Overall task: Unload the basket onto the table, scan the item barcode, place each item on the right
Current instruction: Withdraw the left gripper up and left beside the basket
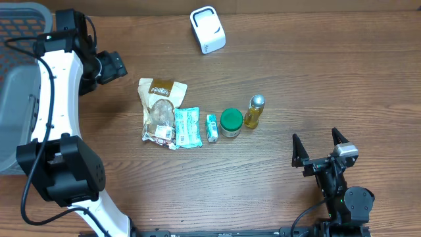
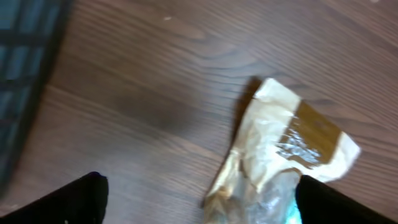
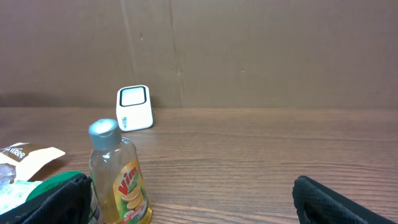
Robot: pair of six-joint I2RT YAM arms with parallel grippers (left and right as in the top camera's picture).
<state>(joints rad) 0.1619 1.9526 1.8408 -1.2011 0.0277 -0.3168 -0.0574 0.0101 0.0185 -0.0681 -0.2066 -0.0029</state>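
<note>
The left hand (image 1: 118,66) is spread wide, holding nothing. The brown bag (image 1: 160,108) lies on the worktop (image 1: 296,79) near it, at four o'clock.

On my right wrist view I read "Vim" in red letters on the yellow label of the small bottle (image 3: 121,180). The brown band on the snack bag (image 1: 162,87) carries white lettering, but from overhead I cannot make it out

Scanner (image 1: 208,29) stands behind a row of bag (image 1: 161,108), jar (image 1: 231,122), bottle (image 1: 254,111).
</note>
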